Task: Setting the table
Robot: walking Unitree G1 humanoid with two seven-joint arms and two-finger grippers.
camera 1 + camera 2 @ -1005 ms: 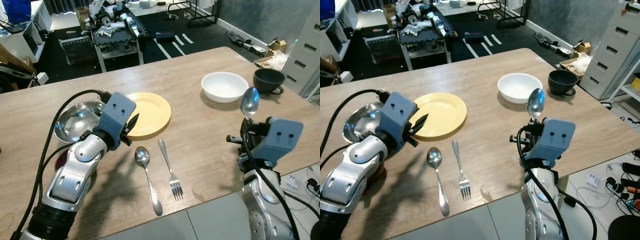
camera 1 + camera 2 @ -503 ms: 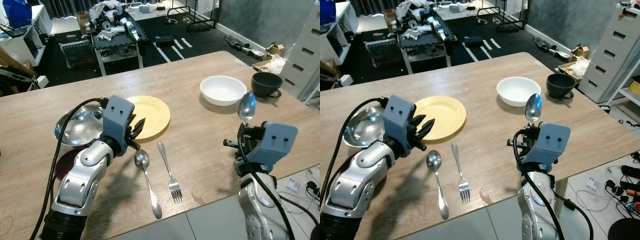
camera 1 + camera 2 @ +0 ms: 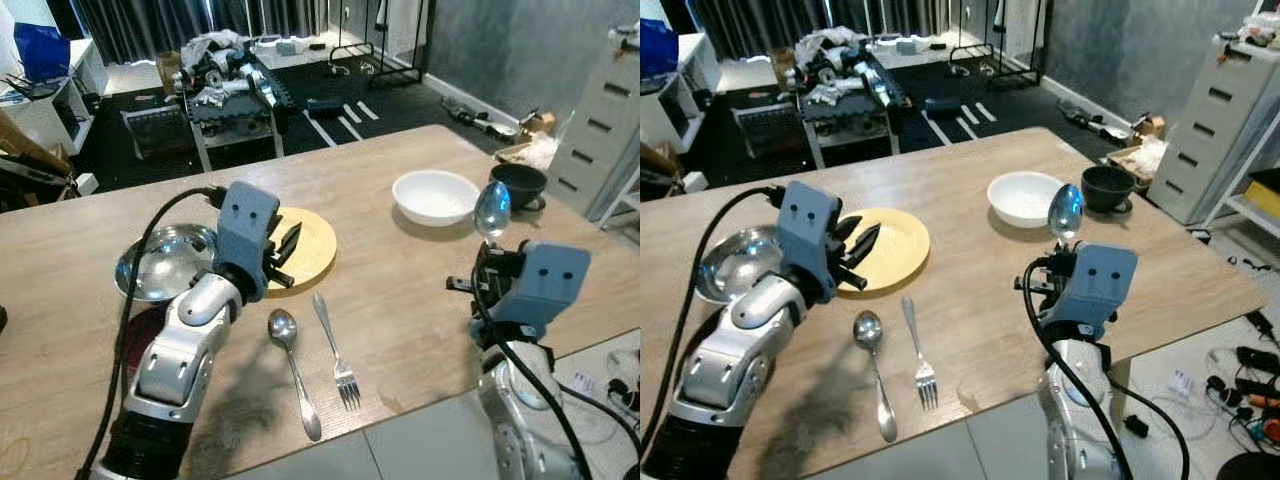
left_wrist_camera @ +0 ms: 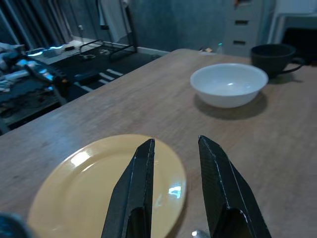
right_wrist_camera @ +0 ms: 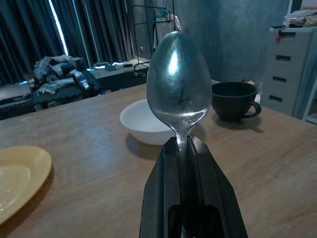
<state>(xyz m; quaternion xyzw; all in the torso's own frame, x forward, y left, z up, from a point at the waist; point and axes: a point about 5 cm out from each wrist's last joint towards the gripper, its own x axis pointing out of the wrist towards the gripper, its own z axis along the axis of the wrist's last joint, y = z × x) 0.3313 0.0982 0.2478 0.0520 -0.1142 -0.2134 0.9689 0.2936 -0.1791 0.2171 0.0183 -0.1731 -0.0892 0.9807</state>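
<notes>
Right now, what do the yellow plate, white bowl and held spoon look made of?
Yellow plate: probably plastic or glazed ceramic; smooth, with a soft glare spot. White bowl: likely ceramic or melamine; even white, low sheen. Spoon in the right gripper: polished metal, mirror-like reflections on the bowl of it.

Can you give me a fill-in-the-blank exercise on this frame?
1. The right gripper holds a ____ upright.
2. The left gripper hovers open over the ____ plate.
3. On the table, a fork lies beside a second ____.
4. The black cup stands beside the ____ bowl.

Missing words: spoon; yellow; spoon; white
</notes>
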